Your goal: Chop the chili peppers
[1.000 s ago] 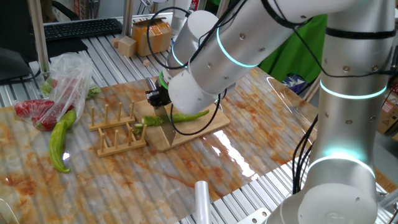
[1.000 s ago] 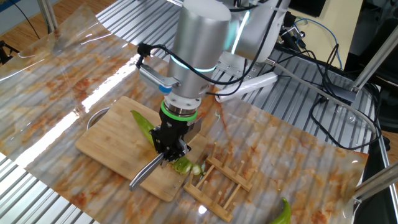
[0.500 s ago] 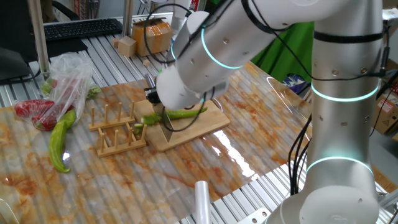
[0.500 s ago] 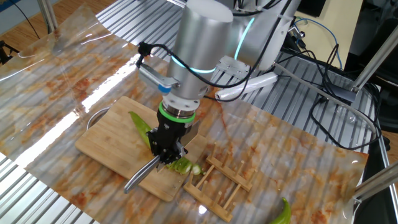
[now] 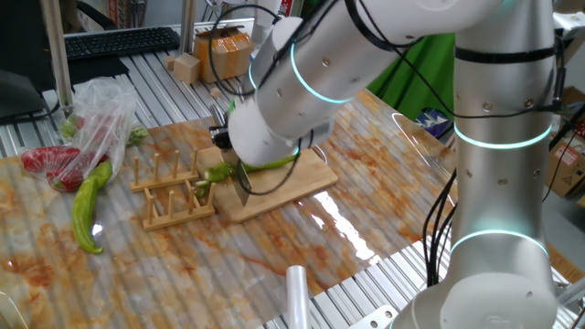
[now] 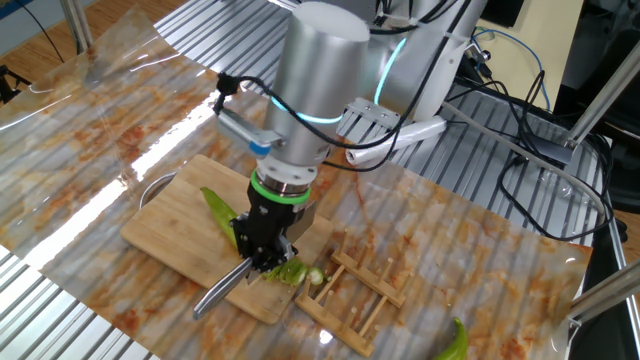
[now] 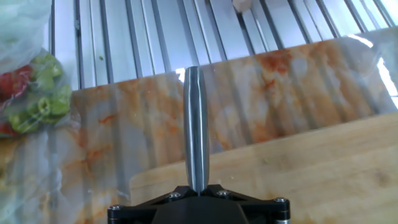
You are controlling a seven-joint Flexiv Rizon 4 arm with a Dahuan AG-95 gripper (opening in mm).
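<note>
The chili pepper [image 5: 271,164] is slim, glossy and light green, and it lies across the wooden cutting board [image 6: 175,215] on the worktop [image 6: 470,250]; some short cut chunks [image 6: 292,269] lie at the board's edge near the small wooden rack [image 6: 355,290]. The claw [image 6: 262,243] is closed fully on a metal knife handle [image 7: 196,127] and stands over the pepper, so the arm hides the middle of it in both fixed views. To the side, a thicker pale green pepper [image 5: 89,203] lies beside a clear plastic bag [image 5: 96,114] with red peppers [image 5: 50,164] inside. A cardboard box [image 5: 228,53] stands farther behind.
</note>
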